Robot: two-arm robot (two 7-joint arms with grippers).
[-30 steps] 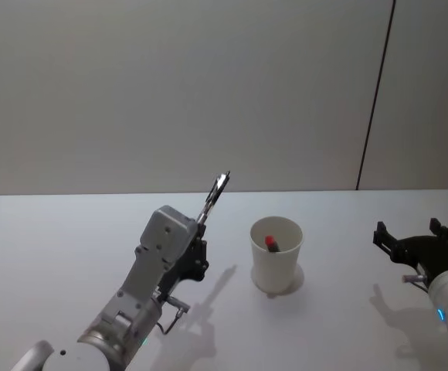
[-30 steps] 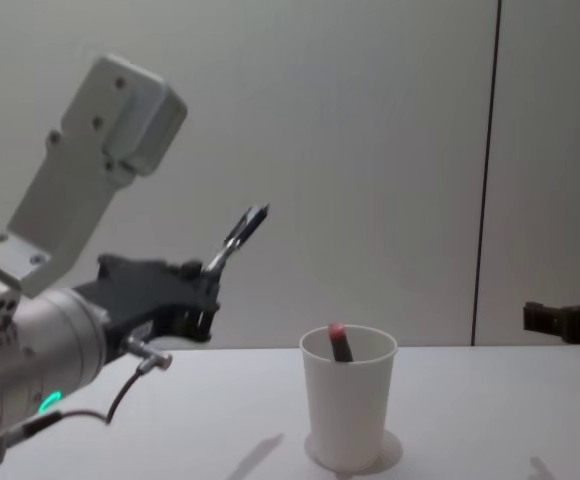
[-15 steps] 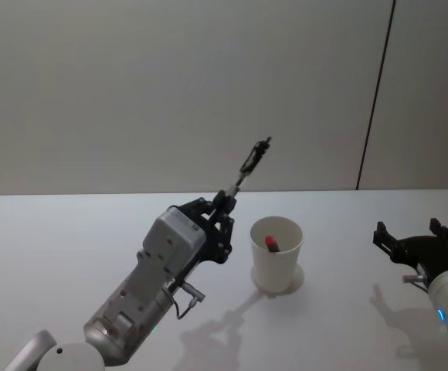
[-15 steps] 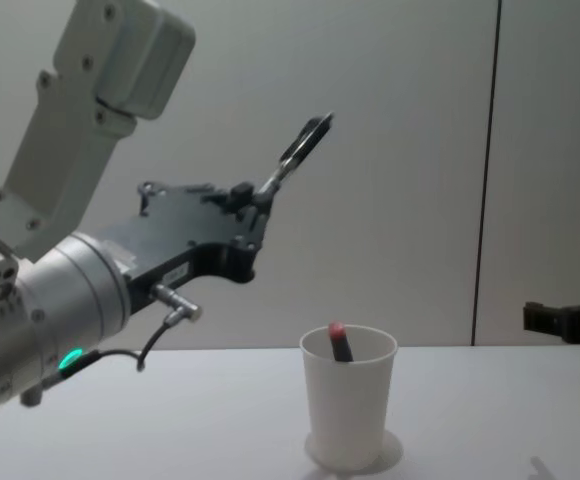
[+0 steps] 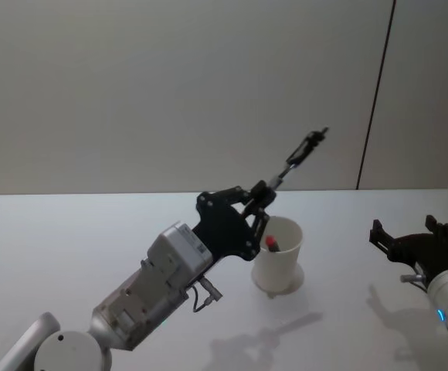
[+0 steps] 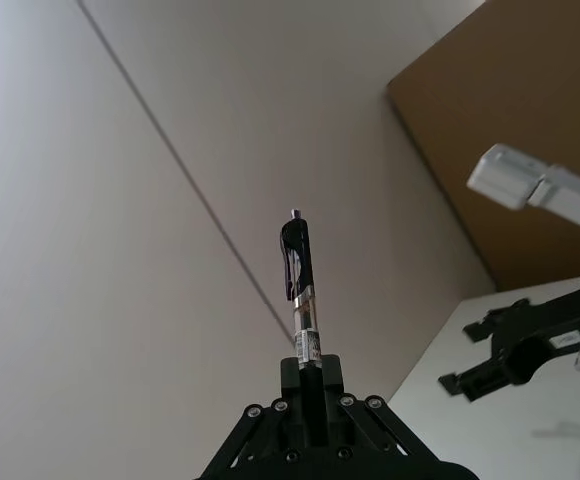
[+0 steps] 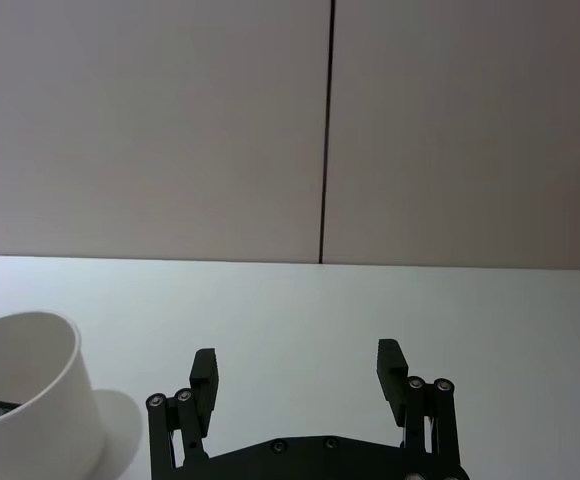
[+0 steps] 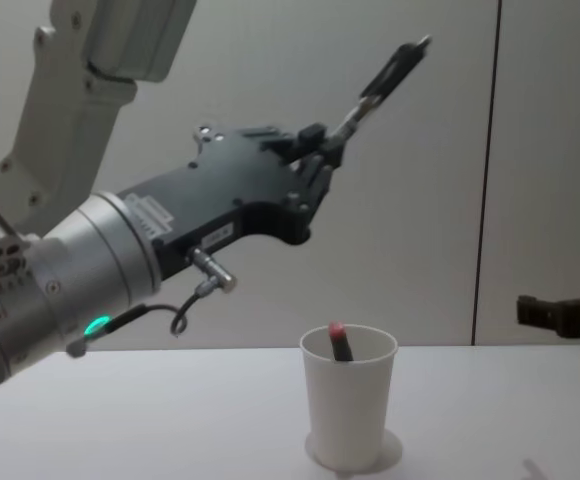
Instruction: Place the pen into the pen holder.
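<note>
My right gripper sits parked nearest me on the right, low over the table, jaws wide apart and empty, well apart from the work. My left gripper is raised high, above and slightly left of the pen holder, pinched shut on the pen at its lower end. I judge the height is for bringing the pen to meet my right gripper. The pen slants up and away toward the wall, so it needs tipping down before it goes in. Beyond, the cup stands upright with a red-topped item leaning inside.
</note>
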